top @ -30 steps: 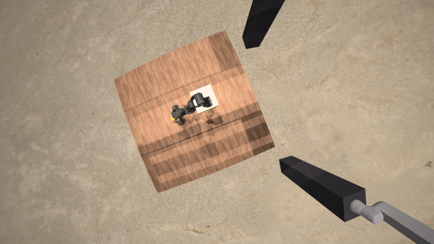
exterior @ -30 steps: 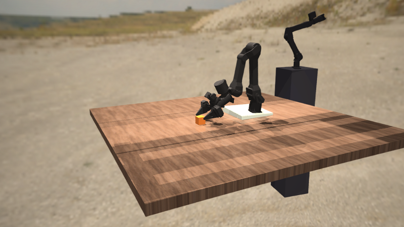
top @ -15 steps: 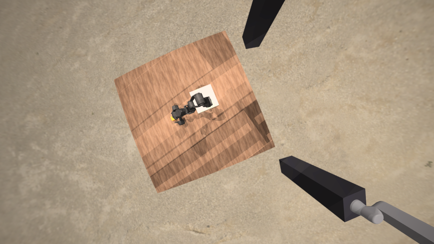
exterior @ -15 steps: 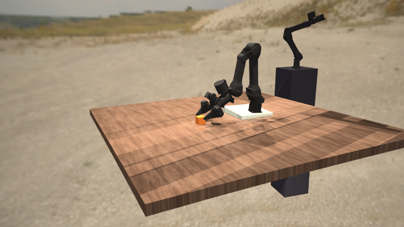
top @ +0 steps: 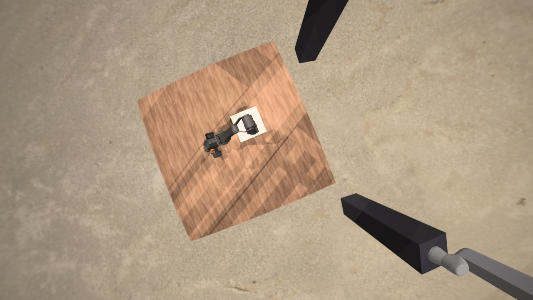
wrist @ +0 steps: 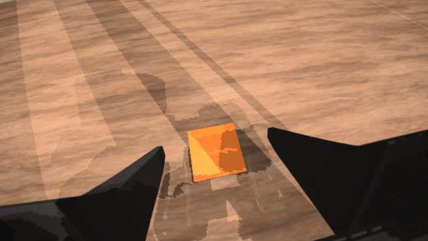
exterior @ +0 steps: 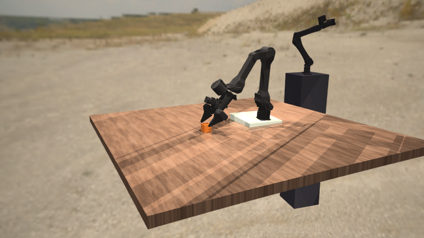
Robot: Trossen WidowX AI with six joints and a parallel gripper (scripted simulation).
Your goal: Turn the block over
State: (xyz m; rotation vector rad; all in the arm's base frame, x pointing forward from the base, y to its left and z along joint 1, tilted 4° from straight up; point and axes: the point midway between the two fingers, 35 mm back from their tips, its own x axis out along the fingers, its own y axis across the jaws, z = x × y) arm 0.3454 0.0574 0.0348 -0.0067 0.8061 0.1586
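Nearest the wrist view, two black fingertips spread wide, one at either side of the frame, nothing pinched between them. Just beyond and between those tips, apart from both, the orange block [wrist: 217,152] resting flat on the bench [wrist: 301,67], only its plain orange top showing, half in light and half under shadow; no mark visible on that face, the other faces hidden from this angle. Seen from the exterior view, the gripper [exterior: 212,118] poised just above the block [exterior: 206,127], tips pointing down and slightly forward, not touching it. From the top view, block [top: 214,151] mostly covered by the gripper [top: 213,149], only a sliver of orange peeking out. Around the block, bare wood grain crossed by long dark shadow bands and the jagged shadow of the arm; nothing else close by on the bench surface. Farther back, the white base plate [exterior: 245,119] near the bench middle, carrying the arm's foot, with the arm [exterior: 262,75] rising tall, folding at the elbow and reaching down toward the block. Behind the bench, a dark pillar [exterior: 306,90] with a second thin black arm [exterior: 306,39] mounted on top, well apart from the work area. Beyond that, sandy ground [exterior: 47,111] and a slope.
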